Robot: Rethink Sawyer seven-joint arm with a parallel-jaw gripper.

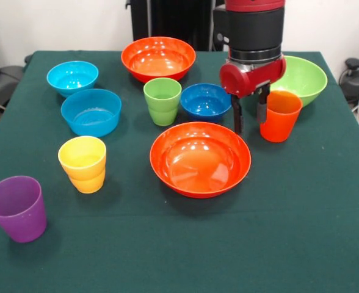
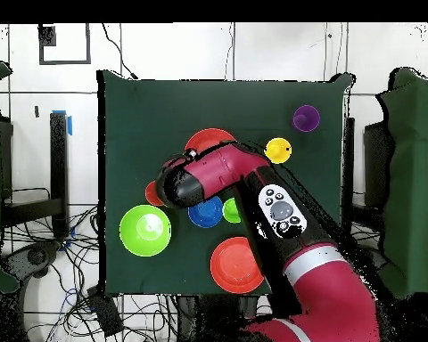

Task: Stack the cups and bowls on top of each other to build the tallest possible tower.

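The gripper (image 1: pixel 249 116) is seen lowered near the table, its two dark fingers spread apart and nothing clamped between them. One finger (image 1: pixel 236 117) hangs free above the far rim of the large glossy orange plastic bowl (image 1: pixel 200 159); the other finger (image 1: pixel 262 108) is outside, by the left side of the small orange plastic tumbler (image 1: pixel 280 116), though contact cannot be confirmed. The tumbler stands upright, its axis vertical, mouth up, beside the large lime-green plastic bowl (image 1: pixel 301 78). In the front view the tumbler lies to the picture's right of the gripper centre, so a small sideways shift would be judged necessary before closing. In the overhead view the arm (image 2: pixel 253 191) hides the tumbler only in part.
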